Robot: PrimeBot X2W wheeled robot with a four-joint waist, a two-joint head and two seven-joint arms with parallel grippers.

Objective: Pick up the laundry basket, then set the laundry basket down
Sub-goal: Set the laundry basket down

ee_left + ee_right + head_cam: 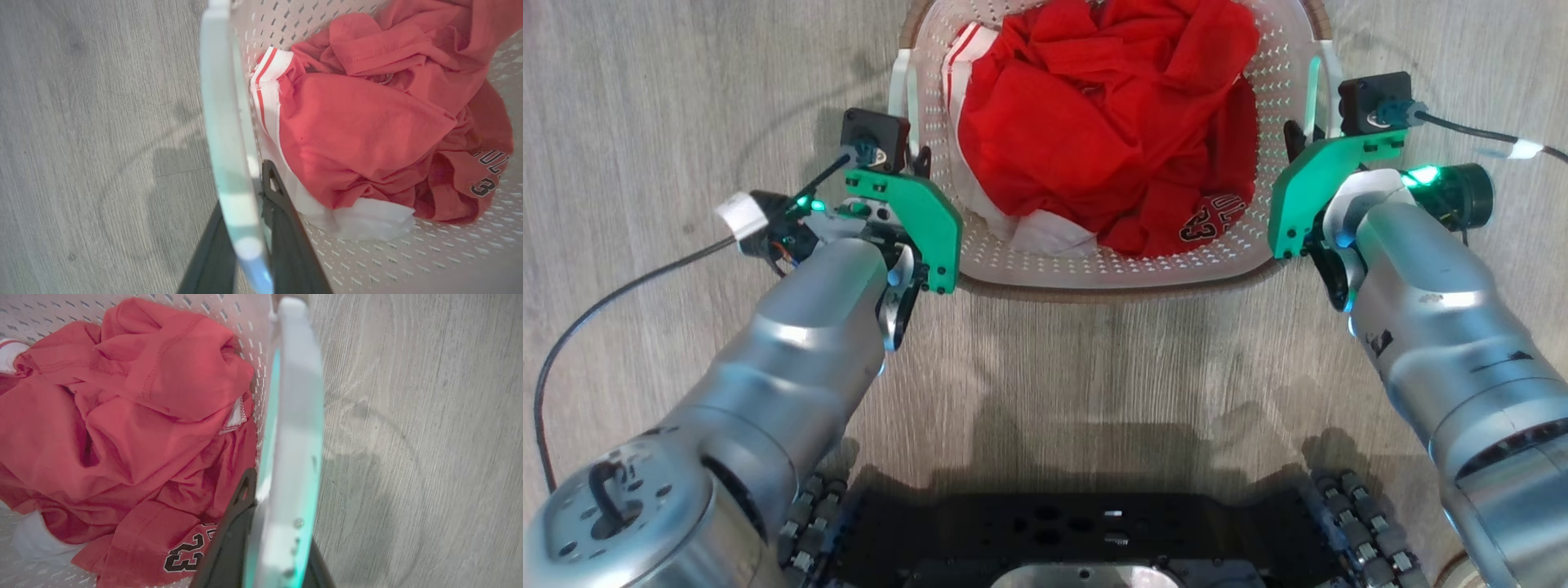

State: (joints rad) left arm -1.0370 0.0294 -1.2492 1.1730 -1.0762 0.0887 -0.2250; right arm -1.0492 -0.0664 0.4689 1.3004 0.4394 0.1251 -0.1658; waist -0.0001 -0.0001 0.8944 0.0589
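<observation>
White basket (pixel 1143 269) of red clothes (pixel 1094 114) is straight ahead, with the floor (pixel 645 98) around it, held between left tool (pixel 920 163), clamped on its left handle (pixel 229 134), and right tool (pixel 1291 137), clamped on its right handle (pixel 294 416).

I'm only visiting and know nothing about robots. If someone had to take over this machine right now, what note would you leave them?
Left gripper: jaws shut on the left handle of the basket.
Right gripper: jaws shut on the right handle.
Basket: between the two arms, with the floor around it, holding red clothes. I cannot tell whether it is off the floor.
Done: both handles gripped.
Left: let go of both handles.
</observation>
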